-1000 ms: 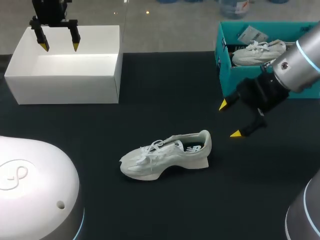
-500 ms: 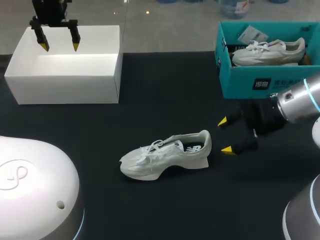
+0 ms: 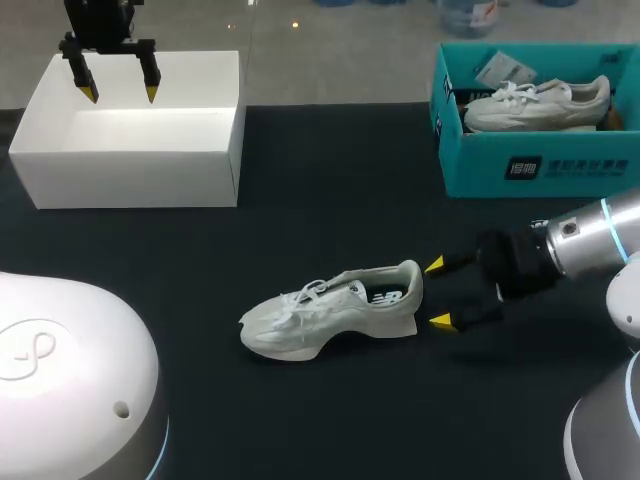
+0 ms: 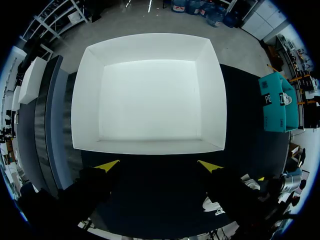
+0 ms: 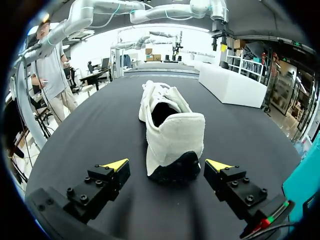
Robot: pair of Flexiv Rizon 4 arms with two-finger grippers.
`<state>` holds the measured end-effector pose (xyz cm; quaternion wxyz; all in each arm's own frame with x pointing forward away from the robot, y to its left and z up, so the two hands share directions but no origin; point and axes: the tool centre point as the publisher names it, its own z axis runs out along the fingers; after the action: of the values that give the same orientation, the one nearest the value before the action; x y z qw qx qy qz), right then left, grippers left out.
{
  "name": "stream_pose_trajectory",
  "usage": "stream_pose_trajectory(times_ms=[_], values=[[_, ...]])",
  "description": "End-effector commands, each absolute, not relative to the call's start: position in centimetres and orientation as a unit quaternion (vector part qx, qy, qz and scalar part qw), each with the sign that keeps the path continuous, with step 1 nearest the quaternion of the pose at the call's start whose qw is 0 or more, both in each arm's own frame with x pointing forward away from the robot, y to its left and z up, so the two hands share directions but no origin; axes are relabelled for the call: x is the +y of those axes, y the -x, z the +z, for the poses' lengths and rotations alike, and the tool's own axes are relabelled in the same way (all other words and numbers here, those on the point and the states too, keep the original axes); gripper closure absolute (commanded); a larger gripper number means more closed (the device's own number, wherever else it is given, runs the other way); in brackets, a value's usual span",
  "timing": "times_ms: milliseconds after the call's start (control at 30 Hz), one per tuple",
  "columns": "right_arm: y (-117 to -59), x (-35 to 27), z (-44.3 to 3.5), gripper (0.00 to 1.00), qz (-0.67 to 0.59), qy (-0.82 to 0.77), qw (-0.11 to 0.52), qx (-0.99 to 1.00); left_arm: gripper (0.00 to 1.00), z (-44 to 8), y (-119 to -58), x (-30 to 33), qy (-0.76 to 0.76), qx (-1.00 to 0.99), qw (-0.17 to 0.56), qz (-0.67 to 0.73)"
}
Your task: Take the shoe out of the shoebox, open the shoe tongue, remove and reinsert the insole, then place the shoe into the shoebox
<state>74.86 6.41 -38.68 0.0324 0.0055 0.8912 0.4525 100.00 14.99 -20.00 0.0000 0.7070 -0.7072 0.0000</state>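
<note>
Shoe (image 3: 335, 308) sits on the desk (image 3: 330, 190), already unboxed. The right claw (image 3: 437, 293) just dropped from by the teal box (image 3: 540, 170) to right behind it, spread wide, not touching. Looks like a grab's next.

The black counter (image 3: 330, 180) carries three things. A white shoe (image 3: 330, 310) stands sole-down near its middle, toe toward 9 o'clock, heel toward 3. An open white box (image 3: 130, 175) sits at 11 o'clock by the far edge. A teal box (image 3: 560, 165) sits at 1 o'clock, well apart from both.
</note>
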Motion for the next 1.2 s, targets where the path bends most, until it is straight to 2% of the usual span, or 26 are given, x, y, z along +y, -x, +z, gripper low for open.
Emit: stream_pose_trajectory(times_ms=[33, 433, 1133, 1167, 1200], values=[[-76.6, 7.2, -39.9, 0.00, 0.457, 0.006, 0.019, 0.889, 0.00, -20.0, -100.0, 15.0, -0.707, -0.707, 0.000, 0.000], [-78.4, 9.2, -41.2, 0.00, 0.469, 0.033, -0.001, 0.883, 0.00, -20.0, -100.0, 15.0, -0.707, -0.707, 0.000, 0.000], [-77.5, 12.5, -42.9, 0.00, 0.491, 0.035, -0.023, 0.870, 0.00, -20.0, -100.0, 15.0, -0.707, -0.707, 0.000, 0.000], [-77.4, 12.5, -42.9, 0.35, 0.491, 0.033, -0.023, 0.870, 0.00, -20.0, -100.0, 15.0, -0.707, -0.707, 0.000, 0.000], [-77.2, 12.6, -42.9, 0.60, 0.488, 0.026, -0.019, 0.873, 0.00, -20.0, -100.0, 15.0, -0.707, -0.707, 0.000, 0.000]])
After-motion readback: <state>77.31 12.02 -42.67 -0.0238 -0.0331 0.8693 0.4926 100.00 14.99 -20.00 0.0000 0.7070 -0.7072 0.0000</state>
